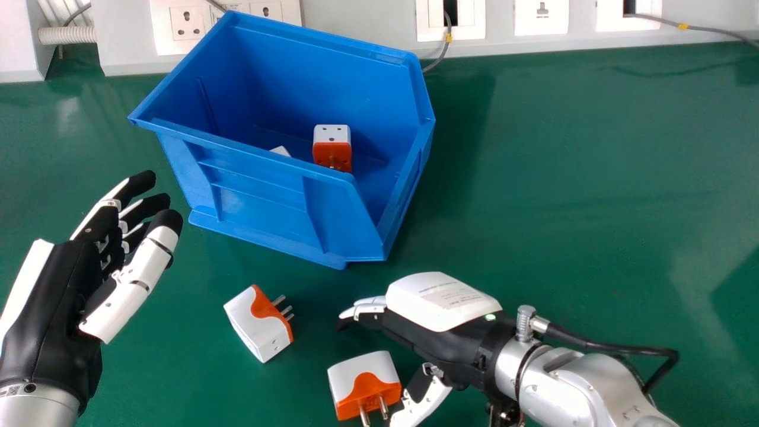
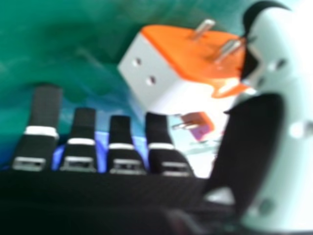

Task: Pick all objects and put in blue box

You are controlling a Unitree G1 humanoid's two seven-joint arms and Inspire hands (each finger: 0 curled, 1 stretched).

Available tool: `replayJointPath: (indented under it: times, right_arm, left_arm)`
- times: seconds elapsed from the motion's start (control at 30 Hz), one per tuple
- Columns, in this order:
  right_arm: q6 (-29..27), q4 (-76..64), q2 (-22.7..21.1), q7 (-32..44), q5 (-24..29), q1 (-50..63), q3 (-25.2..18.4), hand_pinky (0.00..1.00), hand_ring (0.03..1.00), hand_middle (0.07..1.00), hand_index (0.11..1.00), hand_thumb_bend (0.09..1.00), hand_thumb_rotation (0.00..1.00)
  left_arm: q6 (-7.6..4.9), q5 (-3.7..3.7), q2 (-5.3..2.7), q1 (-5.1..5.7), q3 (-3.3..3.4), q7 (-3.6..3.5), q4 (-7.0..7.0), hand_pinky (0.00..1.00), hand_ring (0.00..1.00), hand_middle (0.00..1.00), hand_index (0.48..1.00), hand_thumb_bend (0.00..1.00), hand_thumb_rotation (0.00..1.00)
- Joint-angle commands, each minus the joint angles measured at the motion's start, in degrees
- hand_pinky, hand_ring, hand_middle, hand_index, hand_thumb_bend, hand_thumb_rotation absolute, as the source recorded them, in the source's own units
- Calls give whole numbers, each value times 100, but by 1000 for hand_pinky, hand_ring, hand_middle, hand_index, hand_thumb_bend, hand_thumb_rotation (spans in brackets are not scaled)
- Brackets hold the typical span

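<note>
White-backed right hand [image 1: 439, 344], 1 printed label [image 1: 453, 295]

There's lots of room on the green table [image 1: 563, 178], R of the blue box [image 1: 255, 190]. The box top is open, but its near wall stands btwn the inside & the 2 loose plugs. A small gap runs btwn the L plug [image 1: 258, 323] & R plug [image 1: 362, 385]. L hand [image 1: 65, 296] takes up room by the box's L side; R hand [image 1: 442, 302] crowds the R plug.
</note>
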Motion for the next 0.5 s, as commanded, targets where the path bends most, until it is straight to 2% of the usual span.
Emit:
replayJointPath:
  times: [0.0,0.2,0.47]
  right_arm:
    - [32,56,-1,57,-39,-6,84,746,855,884,832,608,222]
    - [81,25,4,69,-57,27,121,745,853,883,831,611,232]
    - [98,-69,-13,93,-76,56,160,741,850,883,831,609,236]
  left_arm:
    - [5,-8,55,-35,22,26,-148,761,855,879,897,351,599]
    - [84,-17,56,-55,16,27,-219,761,855,879,897,351,599]
    - [95,-17,71,-99,23,20,-177,761,855,879,896,352,598]
